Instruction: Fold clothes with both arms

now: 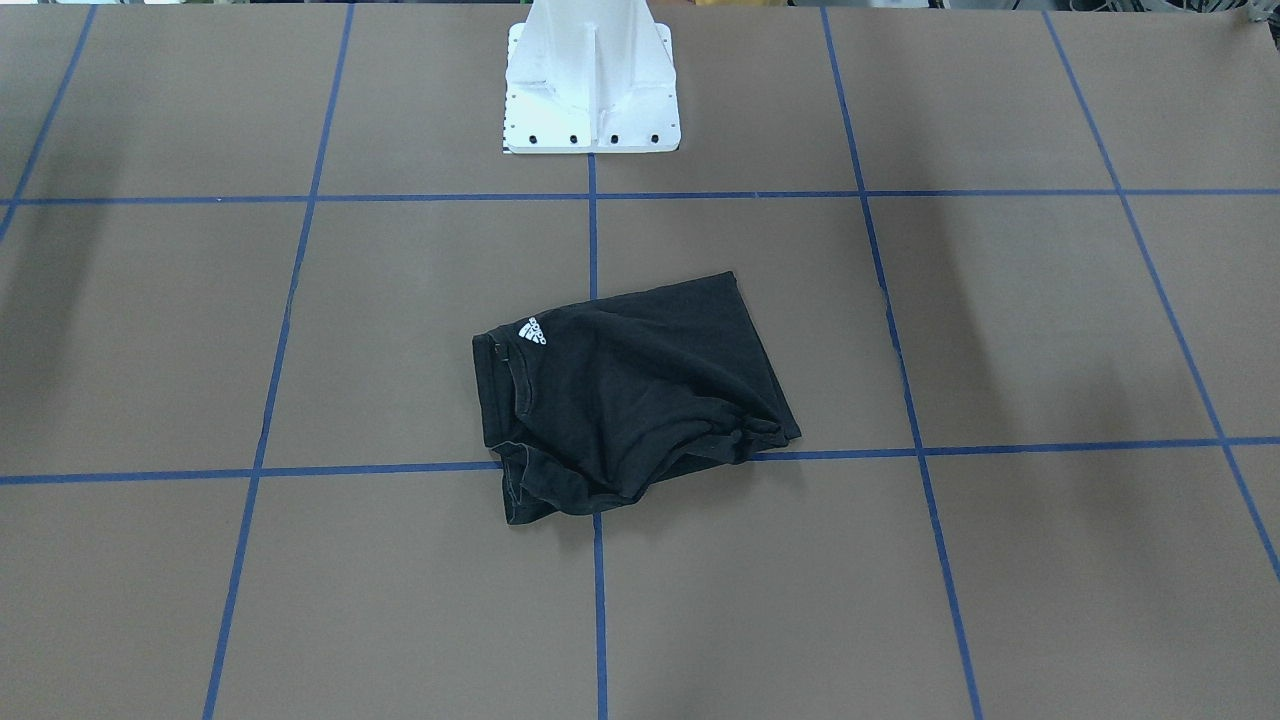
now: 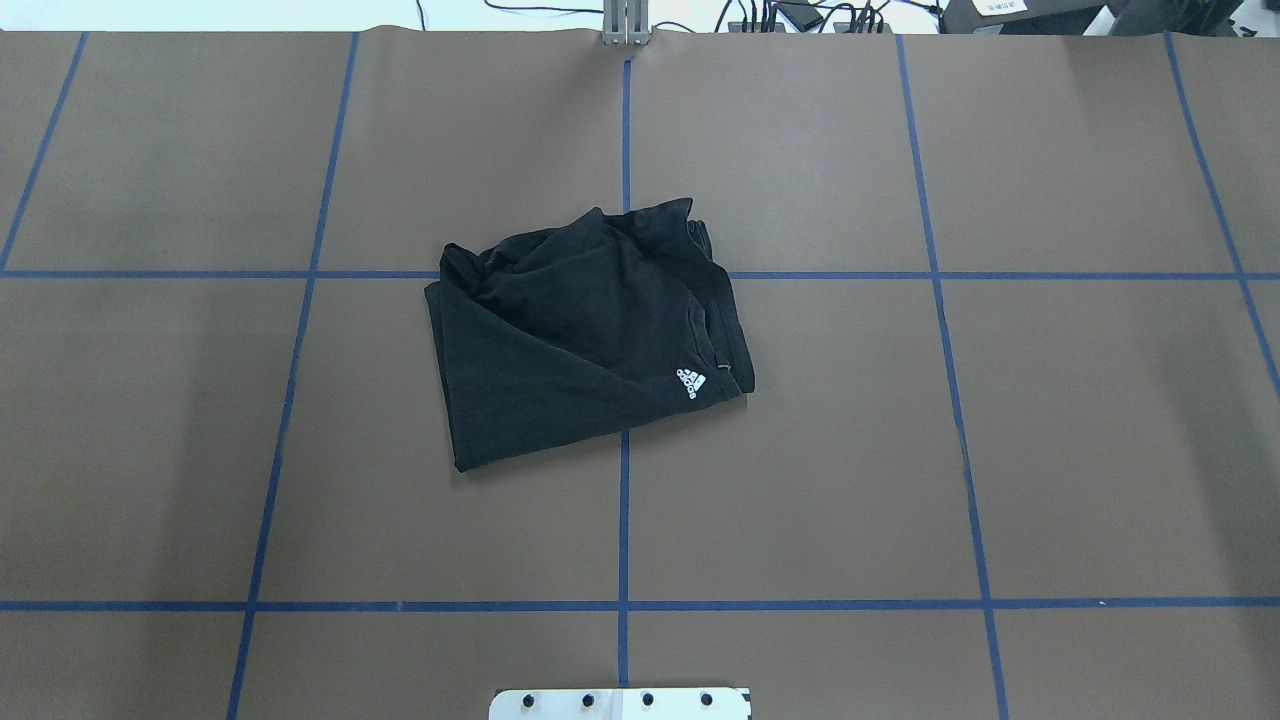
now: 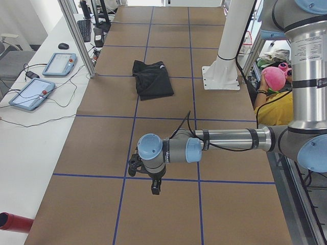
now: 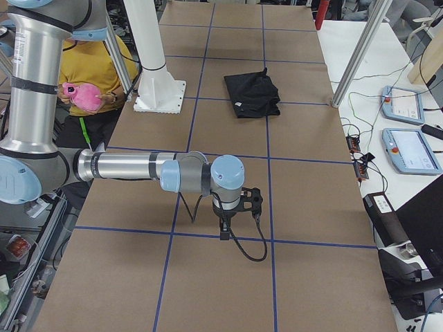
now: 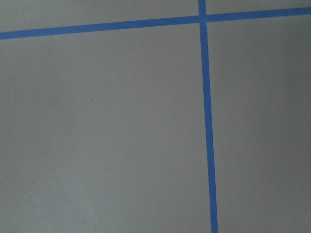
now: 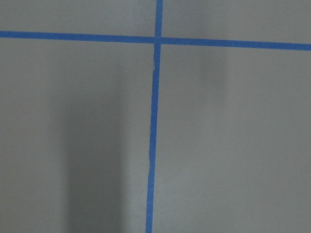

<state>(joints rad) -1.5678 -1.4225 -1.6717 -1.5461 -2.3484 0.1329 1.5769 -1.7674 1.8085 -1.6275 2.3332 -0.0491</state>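
The clothes are one black T-shirt (image 1: 630, 390), folded into a rough, wrinkled bundle at the table's middle (image 2: 580, 330), small white logo (image 2: 691, 383) facing up. It also shows in the side views (image 3: 152, 79) (image 4: 252, 95). Neither arm appears in the overhead or front views. My left gripper (image 3: 155, 190) hangs over bare table far from the shirt, and my right gripper (image 4: 224, 232) does the same at the other end. I cannot tell whether either is open or shut. Both wrist views show only brown table and blue tape.
The white base mount (image 1: 590, 90) is bolted at the robot's side of the table. Blue tape lines (image 2: 624, 500) grid the brown surface. Control tablets (image 3: 30, 92) (image 4: 408, 149) lie on side benches. A person in yellow (image 4: 90, 69) stands beside the mount.
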